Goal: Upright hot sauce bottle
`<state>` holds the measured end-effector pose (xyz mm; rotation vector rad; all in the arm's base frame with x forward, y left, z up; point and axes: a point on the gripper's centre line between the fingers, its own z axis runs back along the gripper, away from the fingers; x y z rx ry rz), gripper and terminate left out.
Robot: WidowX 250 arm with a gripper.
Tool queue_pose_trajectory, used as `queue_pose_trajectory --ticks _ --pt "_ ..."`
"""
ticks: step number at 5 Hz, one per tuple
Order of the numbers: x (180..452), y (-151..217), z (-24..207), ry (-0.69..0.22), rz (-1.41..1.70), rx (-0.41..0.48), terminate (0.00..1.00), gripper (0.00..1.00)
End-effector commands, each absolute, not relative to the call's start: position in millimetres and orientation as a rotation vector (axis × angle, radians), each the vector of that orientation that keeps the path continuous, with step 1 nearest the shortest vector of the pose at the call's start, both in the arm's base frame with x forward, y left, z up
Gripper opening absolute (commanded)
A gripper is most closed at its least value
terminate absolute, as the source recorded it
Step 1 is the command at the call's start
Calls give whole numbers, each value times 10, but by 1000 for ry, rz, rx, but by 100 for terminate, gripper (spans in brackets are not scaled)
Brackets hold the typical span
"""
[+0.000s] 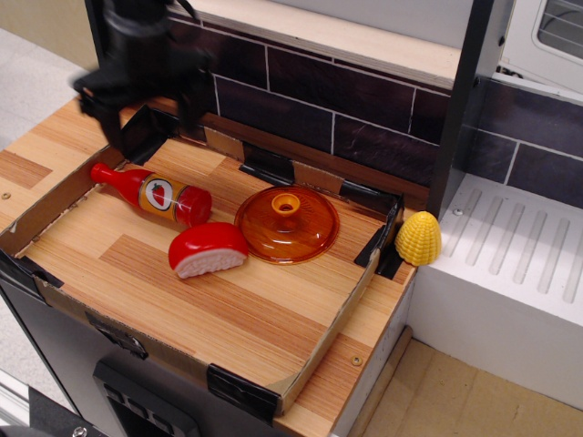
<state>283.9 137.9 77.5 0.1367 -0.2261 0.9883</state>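
The hot sauce bottle [153,193] lies on its side at the back left of the wooden tray [273,319], its narrow neck pointing left and its orange-yellow label facing up. My gripper [146,127] is black and blurred. It hangs above and behind the bottle, near the tray's back left corner, with its two fingers spread apart and nothing between them. It is not touching the bottle.
A red-and-white half-dome toy food [208,249] lies just in front of the bottle's base. An orange transparent lid [287,223] sits at the tray's back right. A yellow corn toy [418,238] stands off the tray's right edge. A dark tiled wall [364,109] runs behind.
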Motion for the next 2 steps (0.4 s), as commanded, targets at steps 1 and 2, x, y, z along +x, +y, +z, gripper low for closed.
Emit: queue_pose_trajectory --ticks 1,2 --pt "2822 1673 1061 -310 1271 112 0 100" --pt "2744 1683 977 -279 1434 56 0 100"
